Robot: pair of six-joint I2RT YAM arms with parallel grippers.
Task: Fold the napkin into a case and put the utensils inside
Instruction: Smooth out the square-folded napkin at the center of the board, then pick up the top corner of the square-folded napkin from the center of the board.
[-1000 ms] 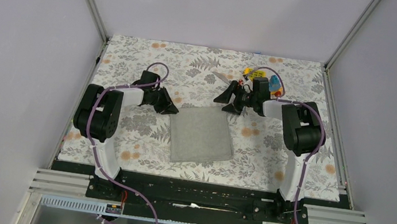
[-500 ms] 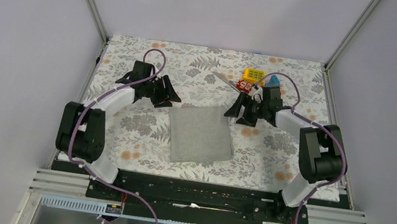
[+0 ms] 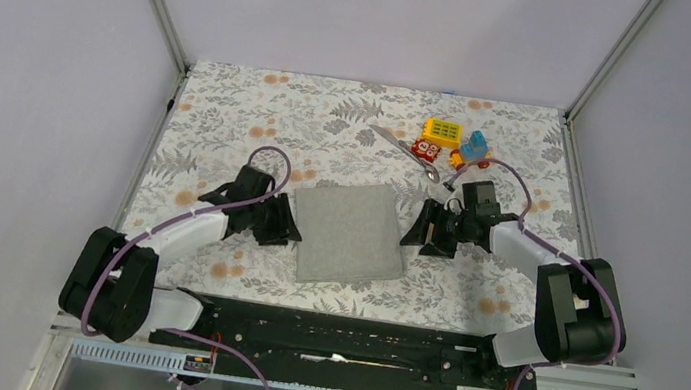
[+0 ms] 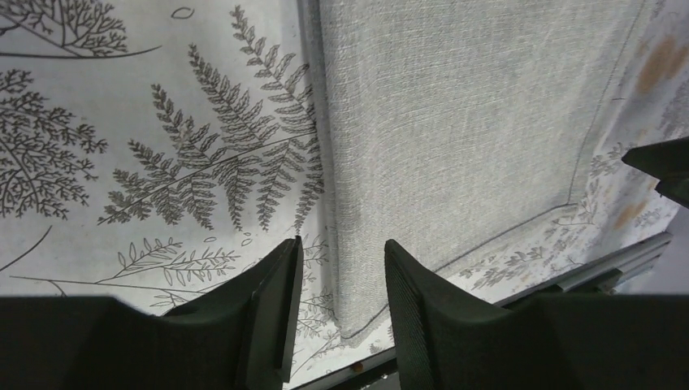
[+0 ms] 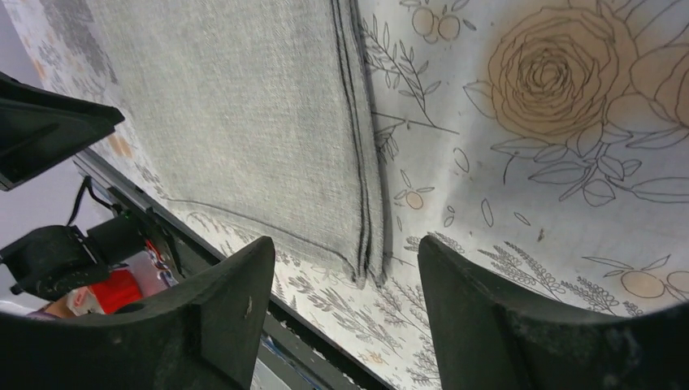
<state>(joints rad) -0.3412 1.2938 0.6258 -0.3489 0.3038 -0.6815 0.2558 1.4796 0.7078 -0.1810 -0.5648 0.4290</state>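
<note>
At the left, left gripper (image 4: 340, 256) low over the tablecloth (image 3: 232, 109), jaws spread astride the left hem of the napkin (image 3: 350, 231), pinching nothing. In the middle, napkin flat on the table between both arms, seemingly already doubled, judging by the stacked hems in the right wrist view. At its right hem, right gripper (image 5: 345, 252), jaws spread wider, likewise empty. Farther off and to the right, utensils (image 3: 406, 151) just beside the toy blocks (image 3: 442, 132), well apart from the napkin. Likely risks from here: closing too high and catching only the top layer, peeling the fold open; closing too deep and pinching tablecloth as well, dragging everything along; pulling unevenly from the two sides, skewing the case and leaving no straight pocket for the utensils.
</note>
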